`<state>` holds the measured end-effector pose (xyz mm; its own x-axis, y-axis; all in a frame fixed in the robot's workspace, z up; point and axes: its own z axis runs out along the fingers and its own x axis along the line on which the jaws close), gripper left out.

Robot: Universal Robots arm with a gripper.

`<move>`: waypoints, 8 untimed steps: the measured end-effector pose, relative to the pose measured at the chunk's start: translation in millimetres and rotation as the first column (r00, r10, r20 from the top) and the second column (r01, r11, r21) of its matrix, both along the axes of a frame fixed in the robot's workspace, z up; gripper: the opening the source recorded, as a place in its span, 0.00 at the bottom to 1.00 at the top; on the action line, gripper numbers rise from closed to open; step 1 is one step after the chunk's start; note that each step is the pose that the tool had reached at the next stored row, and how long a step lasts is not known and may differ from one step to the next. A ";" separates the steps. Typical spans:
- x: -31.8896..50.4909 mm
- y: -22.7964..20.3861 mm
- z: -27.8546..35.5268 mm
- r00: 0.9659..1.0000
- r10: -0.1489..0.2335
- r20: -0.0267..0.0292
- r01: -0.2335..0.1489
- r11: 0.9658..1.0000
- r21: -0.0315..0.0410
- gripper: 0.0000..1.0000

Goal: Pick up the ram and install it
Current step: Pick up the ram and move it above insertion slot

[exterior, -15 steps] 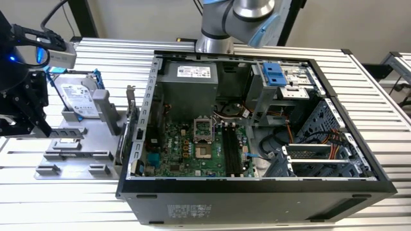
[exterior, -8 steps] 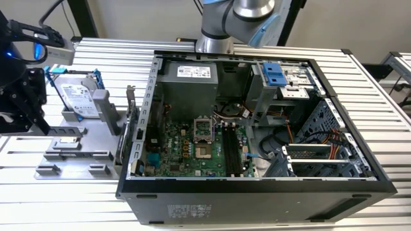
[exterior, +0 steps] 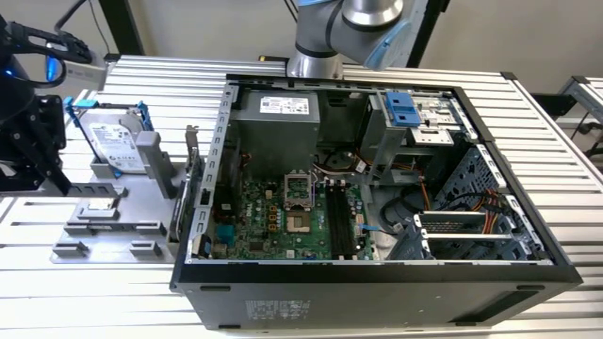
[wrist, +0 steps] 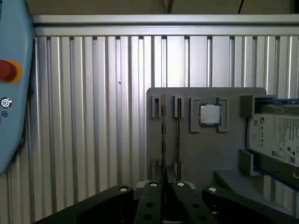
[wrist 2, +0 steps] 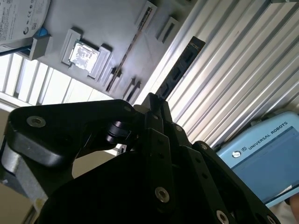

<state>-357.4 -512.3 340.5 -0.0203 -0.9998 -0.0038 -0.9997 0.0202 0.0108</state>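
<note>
One ram (wrist: pixel 163 135), thin and on edge, stands in a slot of the grey holder (wrist: pixel 205 158), near the processor chip (wrist: pixel 210 114) and the hard drive (wrist: pixel 275 140). The holder rests on the ribbed worktop (wrist: pixel 93 116) at the exterior view's left, apart from the open computer case (exterior: pixel 377 282). The end effector (wrist: pixel 166 193) hovers in line with the ram and carries another; it is closed on that board. Step in hand, by judgement: carrying the picked-up ram to the computer case.

Your arm (exterior: pixel 344 25) stands at the far side; its wrist (exterior: pixel 24 42) carries the black tool (exterior: pixel 38 169) at the exterior view's left, pointing down.
</note>
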 end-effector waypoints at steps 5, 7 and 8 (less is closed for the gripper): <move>-0.3 0.2 4.8 1.000 0.000 0.000 0.000 1.000 0.004 0.00; -0.5 0.4 6.6 1.000 0.000 0.000 0.000 1.000 0.008 0.00; -0.6 0.5 7.5 1.000 0.000 0.000 0.000 1.000 0.010 0.00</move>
